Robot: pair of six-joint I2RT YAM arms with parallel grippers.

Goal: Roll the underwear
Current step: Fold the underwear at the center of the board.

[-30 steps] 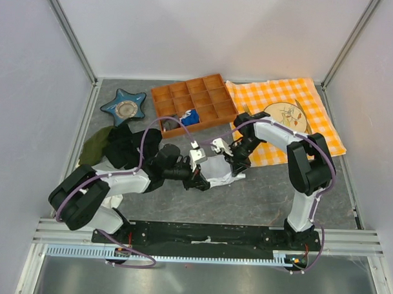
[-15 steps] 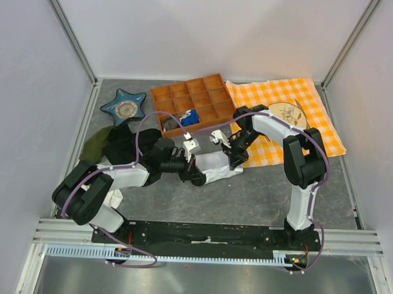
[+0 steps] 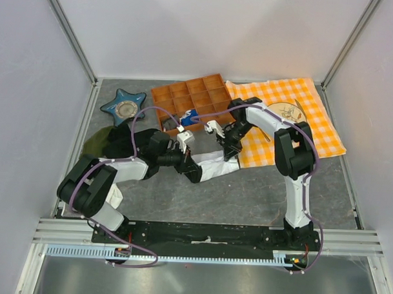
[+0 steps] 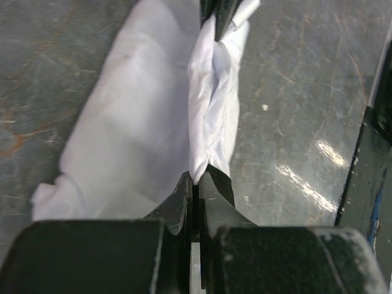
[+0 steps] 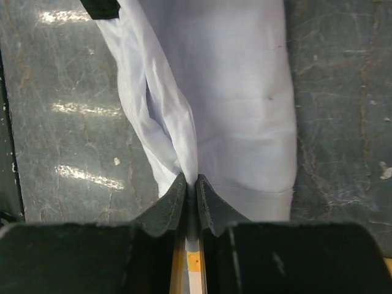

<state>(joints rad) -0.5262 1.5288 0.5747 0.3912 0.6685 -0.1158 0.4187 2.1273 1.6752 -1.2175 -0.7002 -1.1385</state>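
While left claw (image 4: 195, 184) and right claw (image 5: 191, 184) pinch underwear (image 3: 214, 166) edges (bunched), tabletop (image 3: 236, 201) nearside.

My arms (image 3: 125, 167): white shells, black joints, looping purple cables (image 3: 152, 109). Left gripper (image 4: 196, 180) and right gripper (image 5: 191, 180) show black wedge fingers (image 4: 177, 205) on blocky, scuffed housings. Black base rail (image 3: 206, 234).

Underwear (image 3: 212, 167): soft white fabric, wrinkled, gathered into elongated, loosely folded strip. Lies on grey bench (image 3: 259, 188) near centre, long axis slanting. One long edge raised in taut ridge.
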